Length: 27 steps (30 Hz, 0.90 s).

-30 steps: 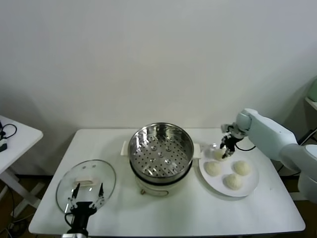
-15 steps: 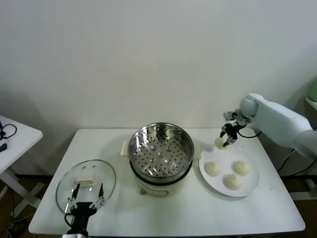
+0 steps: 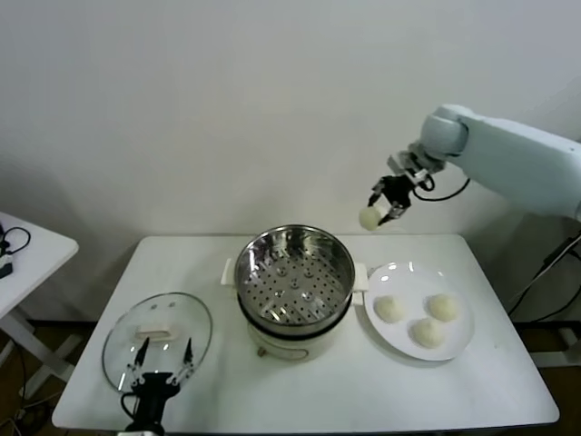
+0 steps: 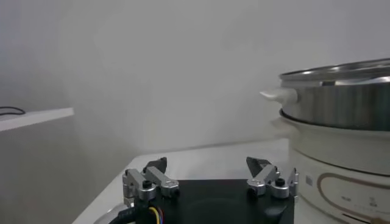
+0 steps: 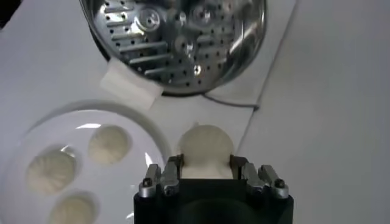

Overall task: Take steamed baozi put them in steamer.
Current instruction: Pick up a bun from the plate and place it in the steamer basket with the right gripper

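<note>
My right gripper is shut on one off-white baozi and holds it in the air, above and just right of the steamer. In the right wrist view the baozi sits between the fingers, with the steamer's perforated floor beyond. Three more baozi lie on the white plate to the steamer's right. The steamer basket holds nothing. My left gripper is open and idle over the glass lid at the front left.
A flat glass lid lies on the white table left of the steamer. The steamer's white pot base stands beside my left gripper. A second white table stands at the far left.
My right gripper has lifted one baozi off the plate and carried it up and to the left toward the steamer. The left arm has not moved.
</note>
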Motion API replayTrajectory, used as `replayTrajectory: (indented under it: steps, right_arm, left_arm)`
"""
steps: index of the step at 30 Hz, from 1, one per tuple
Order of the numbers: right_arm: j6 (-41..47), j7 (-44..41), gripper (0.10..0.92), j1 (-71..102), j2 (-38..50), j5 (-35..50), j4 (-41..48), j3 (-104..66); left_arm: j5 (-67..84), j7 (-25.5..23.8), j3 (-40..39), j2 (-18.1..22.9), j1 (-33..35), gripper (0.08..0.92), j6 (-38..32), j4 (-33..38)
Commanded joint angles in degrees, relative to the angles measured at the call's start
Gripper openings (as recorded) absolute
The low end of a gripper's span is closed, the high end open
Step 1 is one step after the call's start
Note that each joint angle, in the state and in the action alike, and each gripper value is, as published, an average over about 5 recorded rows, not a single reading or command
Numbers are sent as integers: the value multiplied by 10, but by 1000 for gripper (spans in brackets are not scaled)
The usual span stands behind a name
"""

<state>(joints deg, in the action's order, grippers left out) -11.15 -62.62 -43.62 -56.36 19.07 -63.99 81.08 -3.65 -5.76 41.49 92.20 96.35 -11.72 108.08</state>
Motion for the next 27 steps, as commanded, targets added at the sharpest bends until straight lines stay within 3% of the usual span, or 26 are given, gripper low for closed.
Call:
replayTrajectory:
  steps: [1,9,15,27]
  right_arm:
    - [-143,70,519,-42,-55,-88,-77,20]
    - [-220,115,483,42,-113,-198,-23,-17]
    - [-234,117,449,75,-156,-218,17,-21]
    - [-267,114,458,124,-199,-252,123,-18]
  left_arm:
    - [-3,3,-2,28,1,823,-1,-1]
    - [-3,5,-1,28,2,823,-2,-5]
    - [-2,6,2,28,3,823,-5,-7]
    - [-2,6,5,28,1,823,-6,-13]
